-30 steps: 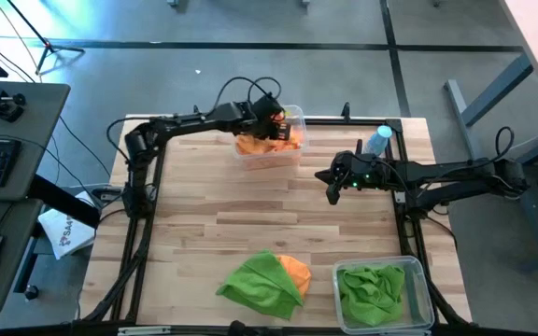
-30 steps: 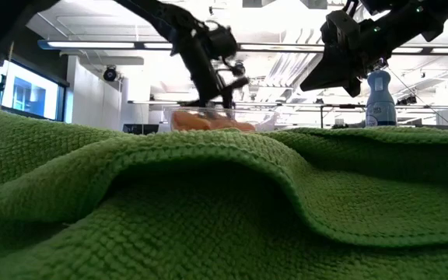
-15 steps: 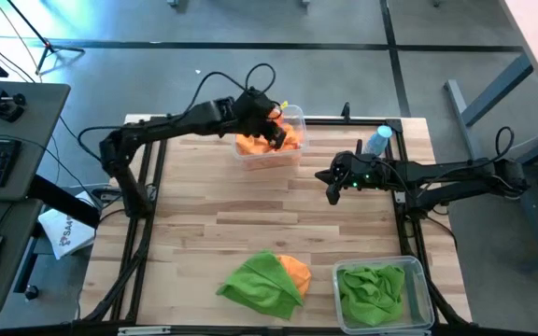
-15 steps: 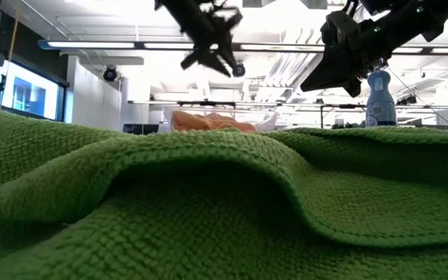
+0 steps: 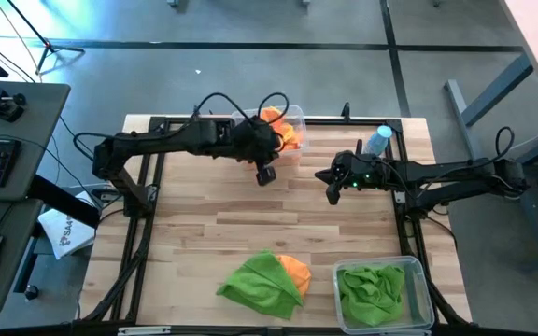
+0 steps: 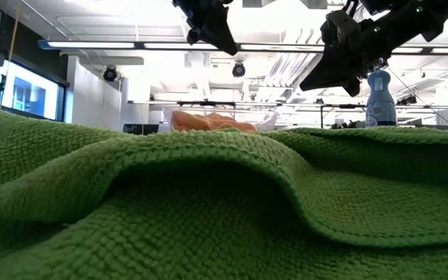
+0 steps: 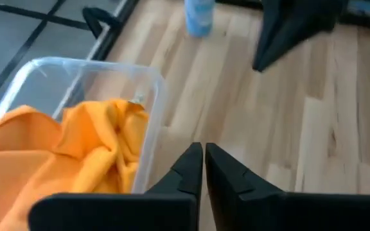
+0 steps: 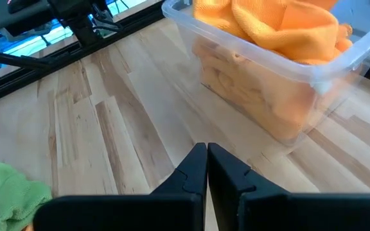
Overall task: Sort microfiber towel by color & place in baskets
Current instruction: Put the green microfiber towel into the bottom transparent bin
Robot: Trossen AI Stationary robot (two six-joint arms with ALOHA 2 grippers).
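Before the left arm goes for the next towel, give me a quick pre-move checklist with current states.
1. Left gripper empty and shut, clear of the orange-towel basket: ok.
2. Orange towels inside that basket: ok, though one is heaped above the rim.
3. Green towels in the near basket: ok.
4. Remaining pile on the table, a green towel over an orange towel: not ok, unsorted.
5. Right gripper shut, parked over bare table: ok.
6. Bottle upright: cannot tell from above; upright in the low view.

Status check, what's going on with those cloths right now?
Both grippers shut, empty: left gripper, right gripper. Green towel over orange towel, unsorted. Nothing blocking.
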